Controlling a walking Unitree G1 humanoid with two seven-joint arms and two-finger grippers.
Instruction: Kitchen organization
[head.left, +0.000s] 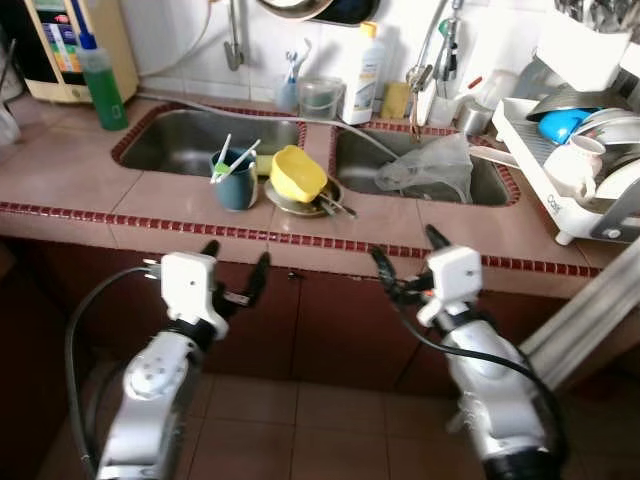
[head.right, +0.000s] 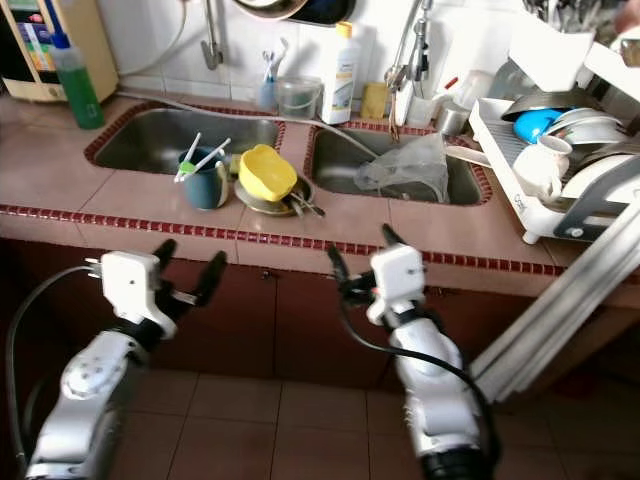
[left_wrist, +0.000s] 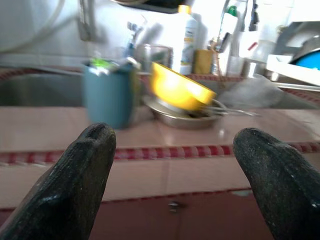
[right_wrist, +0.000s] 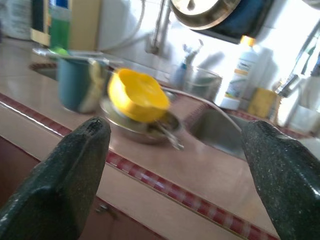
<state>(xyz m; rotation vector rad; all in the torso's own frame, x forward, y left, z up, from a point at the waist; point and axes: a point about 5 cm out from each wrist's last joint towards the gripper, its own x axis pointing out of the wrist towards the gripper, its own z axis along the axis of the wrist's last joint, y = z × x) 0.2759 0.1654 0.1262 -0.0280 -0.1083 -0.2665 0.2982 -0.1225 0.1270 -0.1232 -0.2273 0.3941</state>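
A blue cup (head.left: 235, 182) holding a few utensils stands on the counter in front of the left sink. Beside it a yellow bowl (head.left: 297, 172) lies tilted on a steel plate (head.left: 302, 200) with cutlery. My left gripper (head.left: 237, 256) is open and empty, in front of the counter edge and below the cup. My right gripper (head.left: 405, 245) is open and empty too, at the counter edge in front of the right sink (head.left: 500, 185). The left wrist view shows the cup (left_wrist: 109, 95) and bowl (left_wrist: 180, 90) beyond its black fingers (left_wrist: 82, 175). The right wrist view shows the bowl (right_wrist: 135, 95).
A crumpled clear plastic bag (head.left: 432, 168) lies in the right sink. A white dish rack (head.left: 545, 175) with dishes stands at the right. A green bottle (head.left: 100, 80) stands at the back left and a white bottle (head.left: 365, 75) behind the sinks. Brown cabinets (head.left: 330, 320) are below the counter.
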